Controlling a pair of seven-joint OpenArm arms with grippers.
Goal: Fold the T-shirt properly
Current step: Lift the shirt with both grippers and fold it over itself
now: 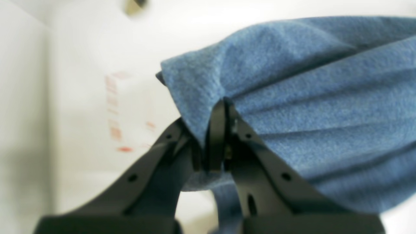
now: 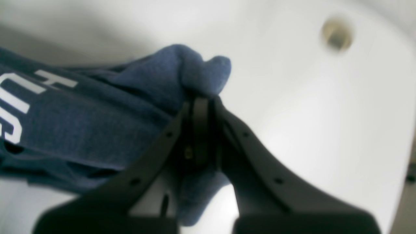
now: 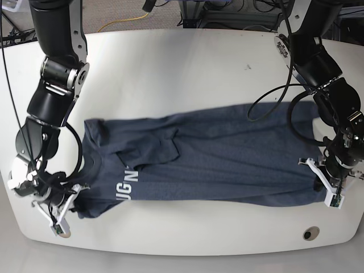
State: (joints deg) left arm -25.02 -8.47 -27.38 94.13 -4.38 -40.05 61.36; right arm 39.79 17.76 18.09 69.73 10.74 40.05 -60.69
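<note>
The left gripper [image 1: 218,107] is pinched tight on a bunch of the blue T-shirt [image 1: 308,97]. The right gripper [image 2: 201,97] is squeezed tight on another bunch of the same shirt, close to its white letters [image 2: 14,107]. The shirt is held up above the white table [image 3: 187,62], stretched between both arms.

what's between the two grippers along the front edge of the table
In the base view the T-shirt spans the whole stretch, its near edge held taut between the right gripper and the left gripper, both clamped on it.
</note>
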